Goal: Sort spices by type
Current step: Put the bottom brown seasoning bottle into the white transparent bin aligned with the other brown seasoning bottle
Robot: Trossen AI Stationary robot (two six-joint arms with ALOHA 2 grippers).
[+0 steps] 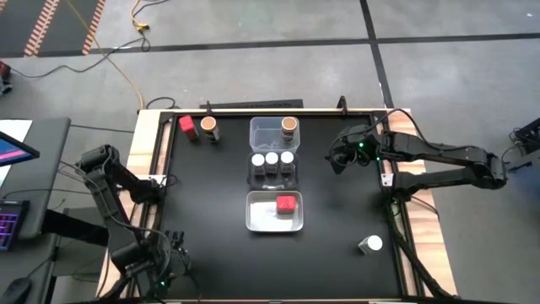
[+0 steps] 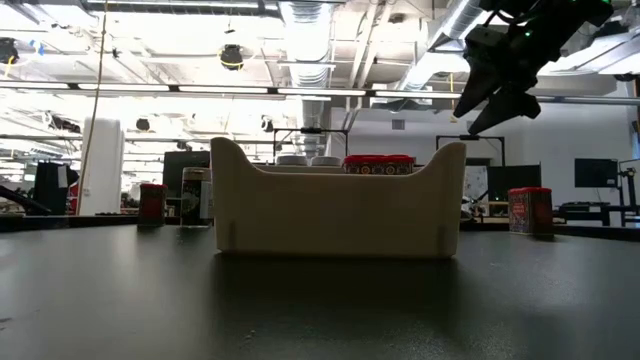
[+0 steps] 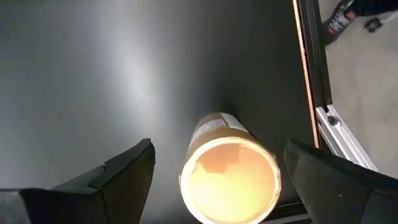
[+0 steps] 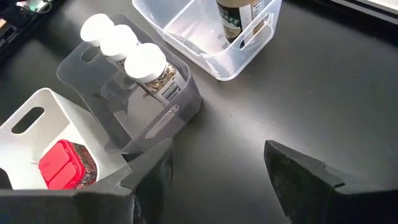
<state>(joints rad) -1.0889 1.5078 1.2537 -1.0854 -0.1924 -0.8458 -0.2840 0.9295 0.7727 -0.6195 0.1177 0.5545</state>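
Down the middle of the black counter [image 1: 211, 203] we see three bins in a row. The far bin [image 1: 263, 129] holds one tan-topped jar [image 1: 288, 125]. The middle bin [image 1: 273, 175] holds three white-topped jars [image 1: 272, 159] side by side. The near bin [image 1: 261, 219] holds one red square-topped jar [image 1: 287, 204].

Five jars stand loose on the counter. A second red square-topped jar [image 1: 186, 124] and a second tan-topped jar [image 1: 209, 126] sit just beside each other near the far left corner. A fourth white-topped jar [image 1: 370, 244] stands alone toward the near right edge, well apart from the bins. A third tan-topped jar [image 3: 229, 174] shows only in the left wrist view, close to the counter's edge. A third red square-topped jar shows only in the low view, right of the bins.

Our right pincer [image 4: 219, 168] hangs in the air right of the bins, its fingers spread wide and holding nothing. Our left pincer [image 3: 217, 171] sits at the near left corner, its fingers wide on either side of that third tan-topped jar without touching it.
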